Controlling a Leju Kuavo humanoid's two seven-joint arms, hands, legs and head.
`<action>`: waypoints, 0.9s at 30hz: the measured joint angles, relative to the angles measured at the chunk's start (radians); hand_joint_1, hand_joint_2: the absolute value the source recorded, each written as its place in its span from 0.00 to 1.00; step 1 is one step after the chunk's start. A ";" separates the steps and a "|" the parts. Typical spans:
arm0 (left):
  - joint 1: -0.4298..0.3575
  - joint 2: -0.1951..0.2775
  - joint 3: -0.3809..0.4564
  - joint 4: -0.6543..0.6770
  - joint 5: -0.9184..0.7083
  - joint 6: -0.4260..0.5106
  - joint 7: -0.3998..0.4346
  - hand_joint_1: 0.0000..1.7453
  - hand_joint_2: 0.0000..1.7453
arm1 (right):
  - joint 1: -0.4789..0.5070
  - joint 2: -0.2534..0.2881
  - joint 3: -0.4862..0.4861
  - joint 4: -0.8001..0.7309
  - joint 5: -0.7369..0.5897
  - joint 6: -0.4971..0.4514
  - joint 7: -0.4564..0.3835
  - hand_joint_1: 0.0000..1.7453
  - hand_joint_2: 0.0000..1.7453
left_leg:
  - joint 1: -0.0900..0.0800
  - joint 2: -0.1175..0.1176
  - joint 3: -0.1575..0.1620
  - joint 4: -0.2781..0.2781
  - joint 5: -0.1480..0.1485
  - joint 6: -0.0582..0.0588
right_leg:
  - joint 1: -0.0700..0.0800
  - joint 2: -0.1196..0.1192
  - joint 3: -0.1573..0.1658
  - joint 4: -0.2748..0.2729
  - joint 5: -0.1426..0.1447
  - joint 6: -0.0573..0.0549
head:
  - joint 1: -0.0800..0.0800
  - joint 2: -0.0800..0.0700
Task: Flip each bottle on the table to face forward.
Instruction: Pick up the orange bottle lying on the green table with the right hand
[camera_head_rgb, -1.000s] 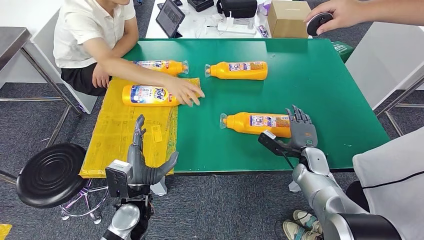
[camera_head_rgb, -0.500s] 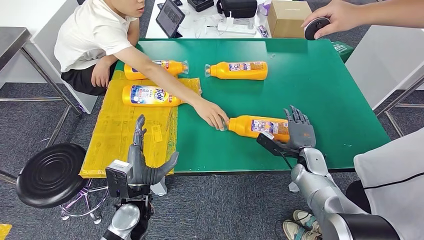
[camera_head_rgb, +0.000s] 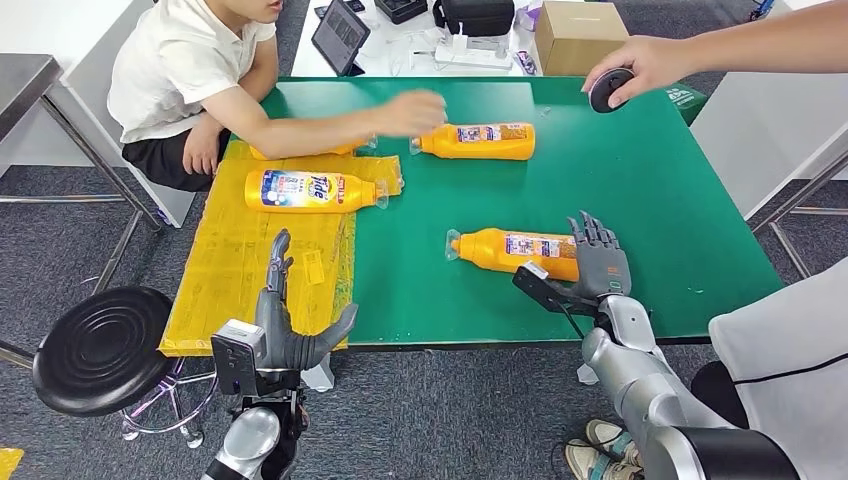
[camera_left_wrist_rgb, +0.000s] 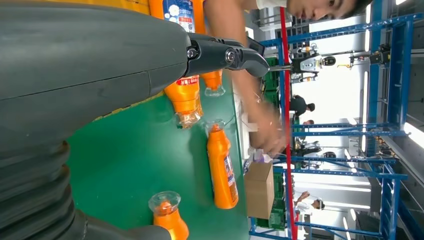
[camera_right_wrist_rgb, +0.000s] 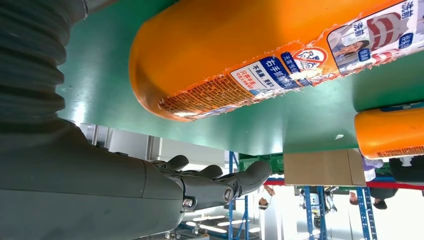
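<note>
The near bottle (camera_head_rgb: 515, 251) lay on the green table (camera_head_rgb: 640, 190). The right hand (camera_head_rgb: 600, 262) was beside its base, fingers spread and empty. The left hand (camera_head_rgb: 285, 325) was also spread, holding nothing.

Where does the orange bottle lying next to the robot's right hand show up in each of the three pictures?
Head view: orange plastic bottle, lying beside the right hand.
Left wrist view: its clear cap at the edge.
Right wrist view: its rounded base, close up.
Shared landmark: green table.

A person's arm (camera_head_rgb: 320, 130) reaches across the far left of the worktop (camera_head_rgb: 640, 180), blocking the far bottles; bare green surface lies open on the right.
</note>
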 joint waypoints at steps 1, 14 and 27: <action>0.000 0.000 0.000 0.000 0.000 0.000 0.000 0.00 1.00 | 0.000 0.000 0.000 0.000 0.000 0.001 0.000 0.00 1.00 | 0.000 0.000 0.000 0.000 0.000 0.000 | 0.000 0.000 0.000 0.000 0.000 0.000 | 0.000 0.000; 0.002 0.008 -0.006 -0.011 -0.014 -0.012 0.004 0.00 1.00 | 0.012 0.006 -0.041 0.009 -0.076 0.084 -0.020 0.00 1.00 | 0.000 0.000 0.000 0.000 0.000 0.000 | 0.000 0.000 0.000 0.000 0.000 0.000 | 0.000 0.000; 0.031 0.026 -0.005 -0.047 -0.025 -0.044 0.015 0.00 1.00 | 0.041 0.008 -0.107 0.016 -0.139 0.106 -0.118 0.00 1.00 | 0.000 0.000 0.000 0.000 0.000 0.000 | 0.000 0.000 0.000 0.000 0.000 0.000 | 0.000 0.000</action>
